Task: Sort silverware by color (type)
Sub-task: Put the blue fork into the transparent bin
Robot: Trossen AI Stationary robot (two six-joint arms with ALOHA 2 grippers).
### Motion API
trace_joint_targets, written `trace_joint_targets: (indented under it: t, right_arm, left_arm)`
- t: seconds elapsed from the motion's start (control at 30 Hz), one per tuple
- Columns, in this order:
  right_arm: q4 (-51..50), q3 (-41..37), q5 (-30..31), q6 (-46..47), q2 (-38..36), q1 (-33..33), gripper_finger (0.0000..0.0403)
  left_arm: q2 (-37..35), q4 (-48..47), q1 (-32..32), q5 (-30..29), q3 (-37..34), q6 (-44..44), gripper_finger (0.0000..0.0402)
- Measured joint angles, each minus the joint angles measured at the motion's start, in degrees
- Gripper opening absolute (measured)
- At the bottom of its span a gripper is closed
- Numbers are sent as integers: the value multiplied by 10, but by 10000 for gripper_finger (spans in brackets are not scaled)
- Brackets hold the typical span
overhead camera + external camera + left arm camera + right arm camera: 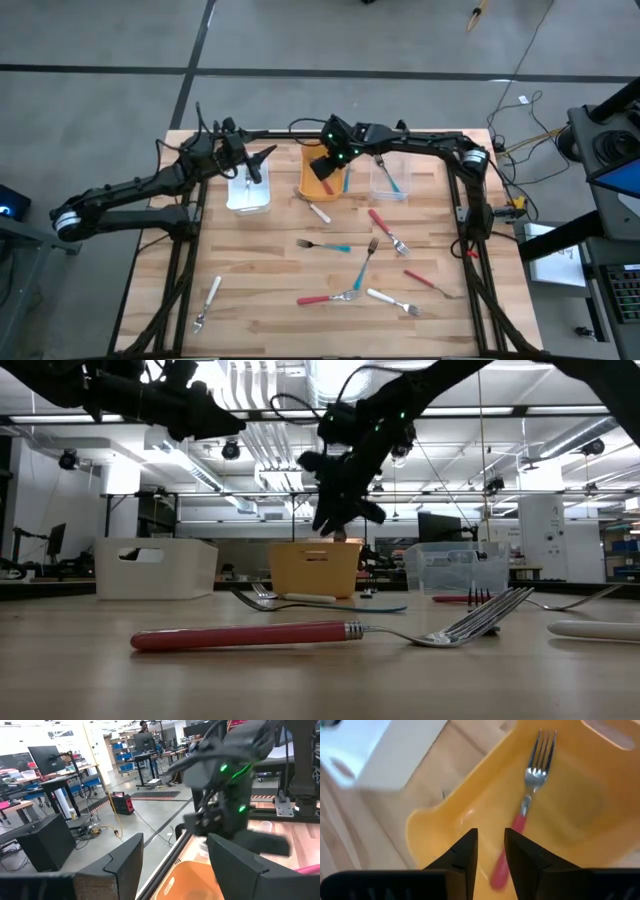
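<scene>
Lying in orange bin (580, 795) — red-handled fork (530, 795)

Bright ceiling strip lights (262, 390) glare in the low view; the near red-handled metal fork (330, 632) is soft, wrist views motion-blurred.

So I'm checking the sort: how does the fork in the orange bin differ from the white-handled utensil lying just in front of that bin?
The fork in the orange bin has a red handle; the white-handled utensil has a white one. The first lies inside the orange bin, the second on the bare table, unsorted. Both have slim plastic handles.
</scene>
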Motion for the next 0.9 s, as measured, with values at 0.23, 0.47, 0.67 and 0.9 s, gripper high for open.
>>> trace_joint_targets:
  t: [0.23, 0.47, 0.67, 0.9]
  right_arm:
    - [-65, -39, 115, -69, -91, 81, 68]
    - [-37, -165, 148, -83, -227, 130, 68]
    - [48, -290, 154, -49, -334, 151, 70]
    - [89, -377, 152, -18, -396, 178, 68]
  left_arm:
    - [3, -28, -3, 2, 0, -65, 201]
    - [3, -71, -47, 63, -10, -184, 200]
    - [4, -70, -139, 64, -26, -298, 200]
    - [4, -72, -276, 19, -43, -393, 200]
